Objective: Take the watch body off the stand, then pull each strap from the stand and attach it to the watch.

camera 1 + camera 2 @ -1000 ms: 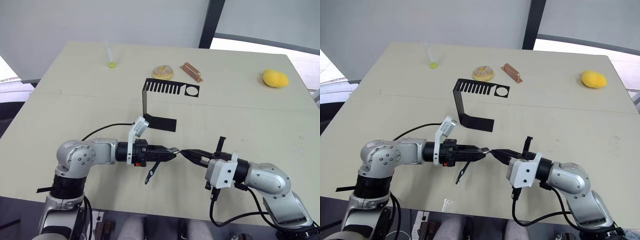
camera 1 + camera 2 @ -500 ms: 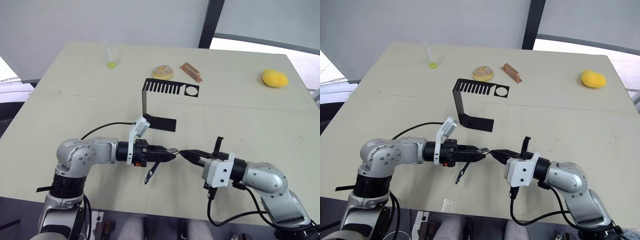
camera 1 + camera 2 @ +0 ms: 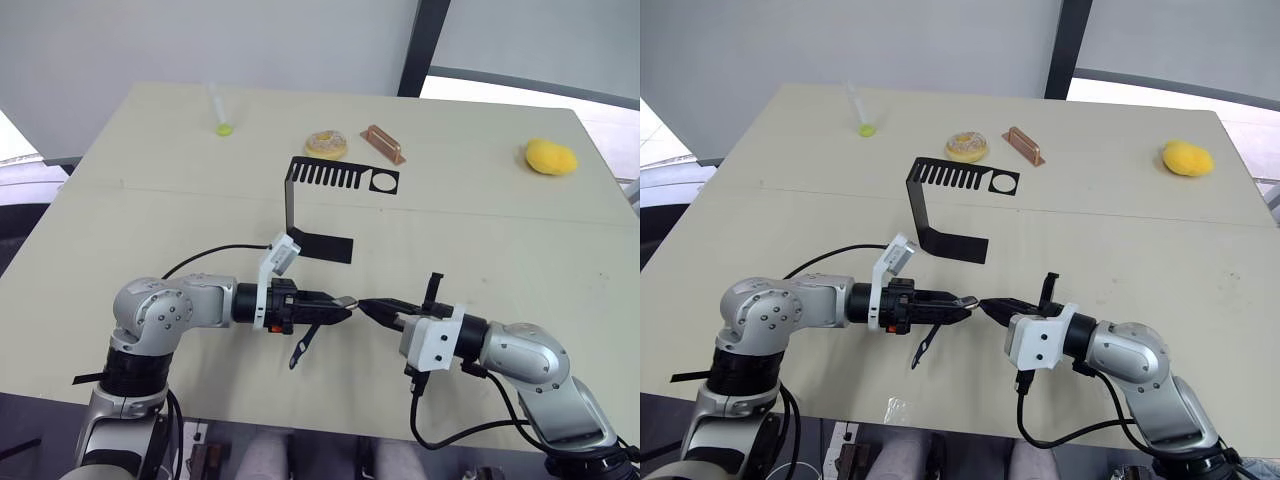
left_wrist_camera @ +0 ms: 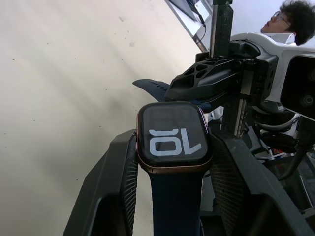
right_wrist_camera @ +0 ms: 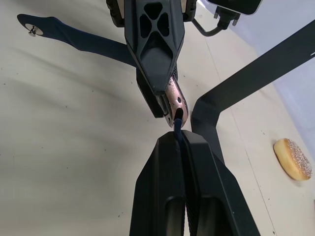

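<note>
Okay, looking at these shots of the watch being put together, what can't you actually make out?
- Whether the second strap has seated in the watch body: the joint is too small in the eye views, and the right gripper covers it in the left wrist view.
- The first strap is cut off by the picture's edge in the left wrist view.

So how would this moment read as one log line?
left pincer: shut on watch body | right pincer: shut on second strap, at watch edge | stand: empty

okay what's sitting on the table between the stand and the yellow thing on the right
Nothing: in the left eye view the table is bare from the stand to the yellow thing. The copper block lies behind the stand, off that line.
</note>
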Robot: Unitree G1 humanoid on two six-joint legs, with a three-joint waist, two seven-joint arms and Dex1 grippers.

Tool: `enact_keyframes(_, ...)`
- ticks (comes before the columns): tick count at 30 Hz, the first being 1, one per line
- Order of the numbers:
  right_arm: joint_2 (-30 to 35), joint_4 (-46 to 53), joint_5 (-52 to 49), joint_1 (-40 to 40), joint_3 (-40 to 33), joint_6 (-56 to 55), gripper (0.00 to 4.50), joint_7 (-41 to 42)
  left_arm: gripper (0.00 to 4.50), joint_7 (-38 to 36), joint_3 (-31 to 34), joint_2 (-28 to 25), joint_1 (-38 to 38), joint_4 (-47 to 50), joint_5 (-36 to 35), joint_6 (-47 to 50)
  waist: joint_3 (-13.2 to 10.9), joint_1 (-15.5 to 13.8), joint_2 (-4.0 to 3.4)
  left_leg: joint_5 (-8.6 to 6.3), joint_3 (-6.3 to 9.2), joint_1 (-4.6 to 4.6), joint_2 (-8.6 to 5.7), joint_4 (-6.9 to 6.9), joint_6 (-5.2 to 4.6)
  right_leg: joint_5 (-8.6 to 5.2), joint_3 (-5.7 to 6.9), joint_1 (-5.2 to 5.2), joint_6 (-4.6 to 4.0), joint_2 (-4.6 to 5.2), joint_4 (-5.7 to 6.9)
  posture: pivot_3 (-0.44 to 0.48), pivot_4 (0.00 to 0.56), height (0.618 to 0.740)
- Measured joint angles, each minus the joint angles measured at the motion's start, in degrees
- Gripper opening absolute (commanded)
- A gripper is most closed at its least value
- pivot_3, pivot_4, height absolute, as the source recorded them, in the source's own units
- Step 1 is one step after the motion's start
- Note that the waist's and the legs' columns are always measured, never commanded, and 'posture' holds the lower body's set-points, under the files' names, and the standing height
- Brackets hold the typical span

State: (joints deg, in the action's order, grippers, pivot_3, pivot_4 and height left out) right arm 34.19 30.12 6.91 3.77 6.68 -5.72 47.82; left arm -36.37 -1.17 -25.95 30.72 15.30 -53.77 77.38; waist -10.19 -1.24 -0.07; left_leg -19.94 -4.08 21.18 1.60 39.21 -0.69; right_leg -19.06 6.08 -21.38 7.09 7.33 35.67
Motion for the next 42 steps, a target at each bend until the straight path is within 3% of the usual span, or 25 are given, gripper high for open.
enact_keyframes(42, -0.5, -1.1, 1.5, 1.7, 1.9, 2.5, 0.0, 0.0, 1.58, -0.2, -1.7, -0.8, 0.2, 0.5, 1.8, -0.8, 0.0, 0.0, 0.0, 0.0, 0.0, 0.0, 0.0, 0.0, 0.0, 0.0, 0.0, 0.0, 0.0, 0.0, 0.0, 0.0, 0.15, 0.74)
